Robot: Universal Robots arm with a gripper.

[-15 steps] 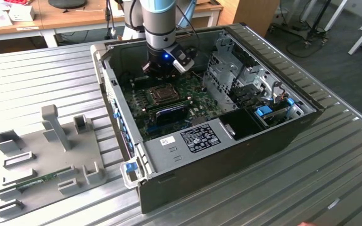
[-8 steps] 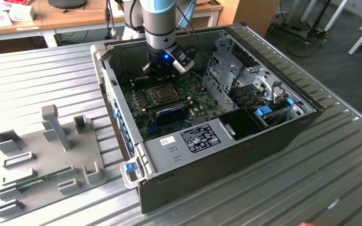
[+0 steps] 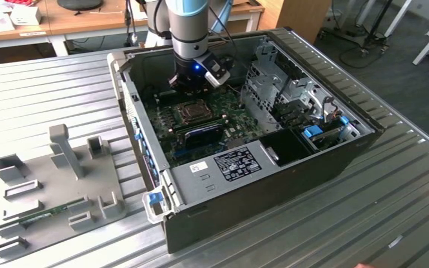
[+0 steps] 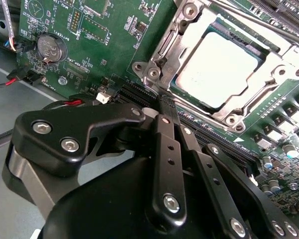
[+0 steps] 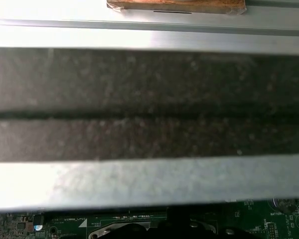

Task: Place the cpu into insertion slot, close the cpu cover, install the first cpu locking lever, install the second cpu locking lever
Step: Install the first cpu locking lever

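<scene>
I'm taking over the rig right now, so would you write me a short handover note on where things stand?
Gripper: above the motherboard beside the socket, holding nothing that I can see; its fingers are shut.
Cpu: seated in the insertion slot.
Cpu cover: appears down around the chip.
Done: cpu placed, cover apparently closed.
Left: both locking levers; I can't confirm either is latched.

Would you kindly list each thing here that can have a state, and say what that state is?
cpu: seated in the socket, lying flat.
cover: closed down over the cpu, its window framing the chip.
socket: filled, with the cover down.
case: side panel off, lying open side up with the board exposed.
hand: inside the case above the board beside the socket, holding nothing that can be seen.
</scene>
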